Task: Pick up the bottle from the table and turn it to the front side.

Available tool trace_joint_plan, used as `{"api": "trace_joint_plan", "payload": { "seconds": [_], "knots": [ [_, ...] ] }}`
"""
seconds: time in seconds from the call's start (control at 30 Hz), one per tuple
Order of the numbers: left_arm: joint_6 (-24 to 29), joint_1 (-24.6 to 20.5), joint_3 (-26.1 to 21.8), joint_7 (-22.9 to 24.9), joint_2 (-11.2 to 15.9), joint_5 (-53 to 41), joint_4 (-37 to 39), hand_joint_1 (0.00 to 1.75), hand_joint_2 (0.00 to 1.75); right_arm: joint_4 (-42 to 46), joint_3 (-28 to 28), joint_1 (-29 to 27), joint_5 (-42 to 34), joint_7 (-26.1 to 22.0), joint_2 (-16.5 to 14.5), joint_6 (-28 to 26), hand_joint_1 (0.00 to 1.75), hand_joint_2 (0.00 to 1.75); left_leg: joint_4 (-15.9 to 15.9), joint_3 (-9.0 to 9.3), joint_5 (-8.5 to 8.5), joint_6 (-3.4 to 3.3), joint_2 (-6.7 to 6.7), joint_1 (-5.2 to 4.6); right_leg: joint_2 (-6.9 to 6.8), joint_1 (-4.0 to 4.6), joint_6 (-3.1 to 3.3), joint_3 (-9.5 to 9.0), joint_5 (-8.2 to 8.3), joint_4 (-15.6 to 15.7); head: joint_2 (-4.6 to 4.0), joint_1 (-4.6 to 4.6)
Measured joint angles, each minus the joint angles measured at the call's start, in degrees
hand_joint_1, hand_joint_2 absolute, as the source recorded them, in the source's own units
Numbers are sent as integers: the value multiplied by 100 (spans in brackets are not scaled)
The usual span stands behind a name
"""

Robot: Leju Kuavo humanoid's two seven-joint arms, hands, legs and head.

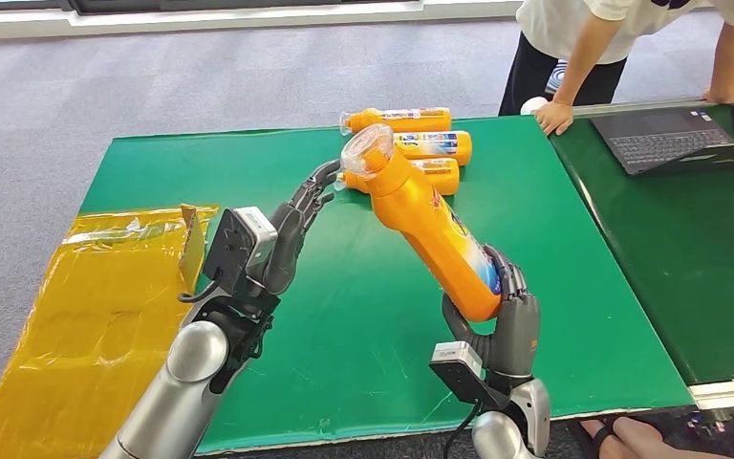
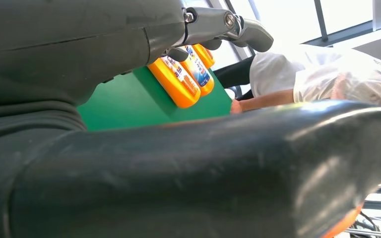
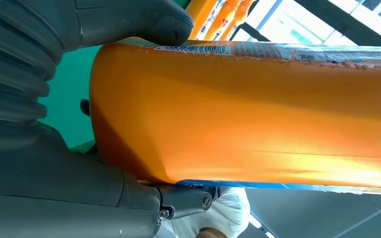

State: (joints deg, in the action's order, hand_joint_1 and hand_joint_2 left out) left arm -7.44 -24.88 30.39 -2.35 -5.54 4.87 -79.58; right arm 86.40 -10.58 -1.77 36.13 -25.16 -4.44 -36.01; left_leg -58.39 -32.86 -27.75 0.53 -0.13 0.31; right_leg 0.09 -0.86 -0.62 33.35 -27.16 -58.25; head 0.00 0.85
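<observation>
— Bottle (image 1: pixel 430 225) — where is it?
— Your right hand (image 1: pixel 507 325) grips its base, lifted and tilted over the green table (image 1: pixel 363 316). Your left hand (image 1: pixel 291 229) reaches toward it, fingers apart, holding nothing.

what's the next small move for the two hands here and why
Probably bring the left robot hand the last bit onto the bottle near its neck. The right robot hand grips the base alone, the bottle leans over the green table, and the left fingers are spread just short of it, so support should help turning.
</observation>
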Motion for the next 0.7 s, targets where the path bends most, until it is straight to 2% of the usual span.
{"api": "trace_joint_plan", "payload": {
  "seconds": [0.7],
  "knots": [
    [45,-296,481,113,-213,-107,415,0,0,-256,-4,95,0,9,-57,52,175,175,-1,0,0,0,0,-1,0,-1,0,0,0,0,0,0]
  ]
}}
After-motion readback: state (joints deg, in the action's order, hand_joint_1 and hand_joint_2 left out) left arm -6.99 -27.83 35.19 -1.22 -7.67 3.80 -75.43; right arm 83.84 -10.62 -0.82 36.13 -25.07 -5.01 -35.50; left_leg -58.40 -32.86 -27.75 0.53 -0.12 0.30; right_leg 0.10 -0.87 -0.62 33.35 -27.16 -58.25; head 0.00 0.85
